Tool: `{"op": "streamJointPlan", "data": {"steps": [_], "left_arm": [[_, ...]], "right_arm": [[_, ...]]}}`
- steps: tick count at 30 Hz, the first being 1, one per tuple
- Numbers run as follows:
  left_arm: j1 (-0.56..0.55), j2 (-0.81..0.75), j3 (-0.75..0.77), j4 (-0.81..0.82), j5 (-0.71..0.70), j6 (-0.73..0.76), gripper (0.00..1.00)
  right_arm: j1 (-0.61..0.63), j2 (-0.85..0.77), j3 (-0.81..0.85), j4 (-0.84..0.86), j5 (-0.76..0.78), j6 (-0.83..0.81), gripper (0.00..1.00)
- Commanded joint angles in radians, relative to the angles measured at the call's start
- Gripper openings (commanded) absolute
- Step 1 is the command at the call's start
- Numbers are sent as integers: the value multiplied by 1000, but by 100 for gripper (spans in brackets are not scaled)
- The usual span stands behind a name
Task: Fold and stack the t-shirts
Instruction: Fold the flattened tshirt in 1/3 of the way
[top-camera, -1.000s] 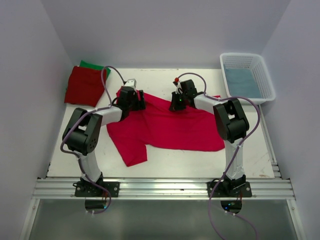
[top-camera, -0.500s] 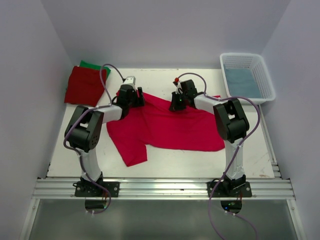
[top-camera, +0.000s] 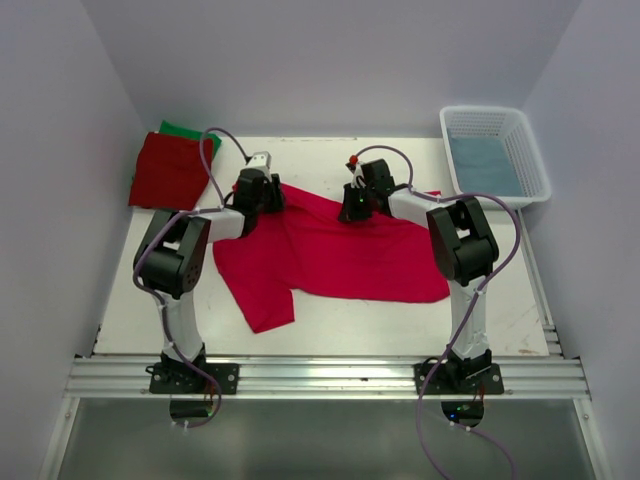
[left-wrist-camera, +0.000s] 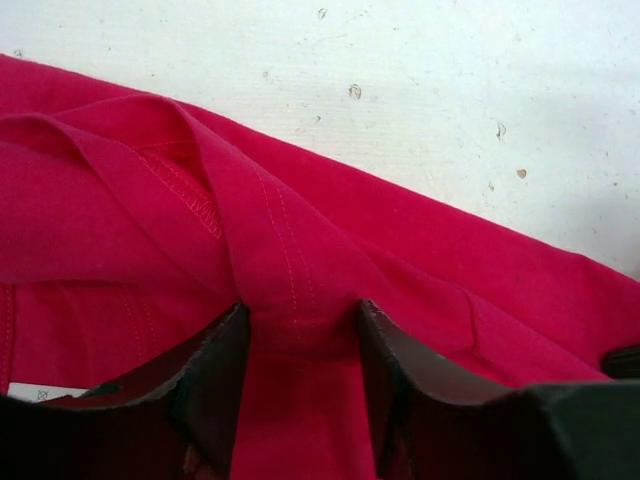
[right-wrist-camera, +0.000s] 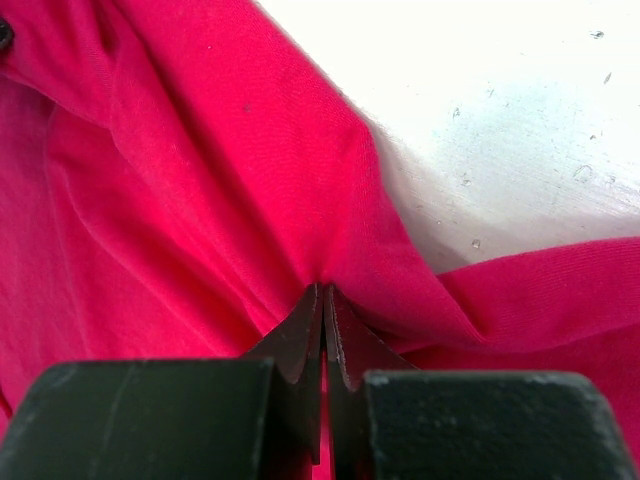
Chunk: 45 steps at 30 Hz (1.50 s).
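The crimson-pink t-shirt (top-camera: 335, 255) sprawls mid-worktop (top-camera: 350, 325), soft, light, and likely to sag, so its far hem is the handhold. The right end effector (right-wrist-camera: 323, 300) is clenched on that hem; the left end effector (left-wrist-camera: 300, 345) straddles a fold, not yet closed.

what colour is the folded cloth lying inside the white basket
Light blue. The folded cloth in the basket shows best in the top external view.
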Motion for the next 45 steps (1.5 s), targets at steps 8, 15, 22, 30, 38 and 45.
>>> {"op": "streamJointPlan", "data": {"steps": [8,15,22,30,38,45], "left_arm": [[15,-9,26,83,39,-1,29],[15,-64,26,27,39,-19,6],[12,-194,-23,-86,22,-80,2],[-13,-277,-43,-226,18,-143,2],[-51,-319,-59,-325,31,-211,2],[-144,-402,-134,-408,-16,-324,2]], "right_arm": [[-19,55,-56,-133,89,-53,0],[-19,55,-58,-132,88,-51,0],[-20,60,-58,-129,82,-48,0],[-20,63,-55,-127,76,-48,0],[-19,63,-52,-130,71,-50,0],[-19,63,-53,-132,69,-50,0]]}}
